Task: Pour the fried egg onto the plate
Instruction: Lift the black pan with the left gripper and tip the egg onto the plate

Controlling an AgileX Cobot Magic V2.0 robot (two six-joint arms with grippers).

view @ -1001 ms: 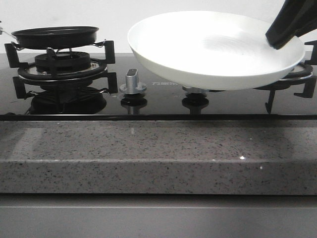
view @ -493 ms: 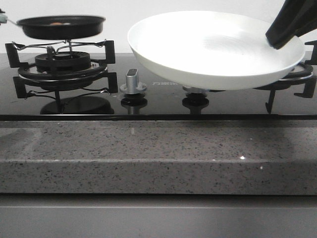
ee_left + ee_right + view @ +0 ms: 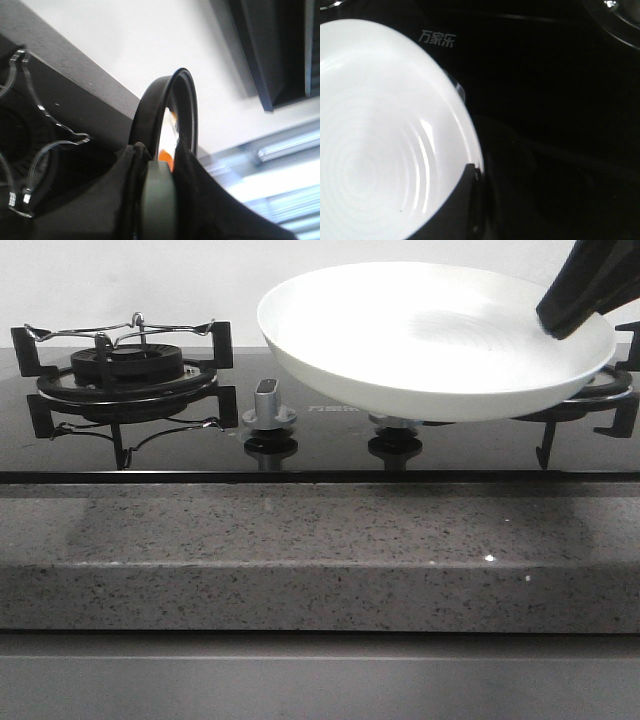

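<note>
The front view shows one plate (image 3: 435, 340) held tilted above the hob (image 3: 320, 435), the right gripper (image 3: 585, 290) pinching its far-right rim; no pan appears there. Only the left wrist view shows the pan (image 3: 167, 115), edge-on, its handle clamped in the left gripper (image 3: 159, 200), with a sliver of the egg (image 3: 169, 142) inside it. The right wrist view alone reads "万家乐" on the hob beside the plate. Two knobs (image 3: 268, 405) sit below the plate.

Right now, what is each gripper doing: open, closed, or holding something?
Left gripper: closed on the frying pan by its handle, pan tilted on edge.
Right gripper: closed on the plate at its rim, held above the stove.
</note>
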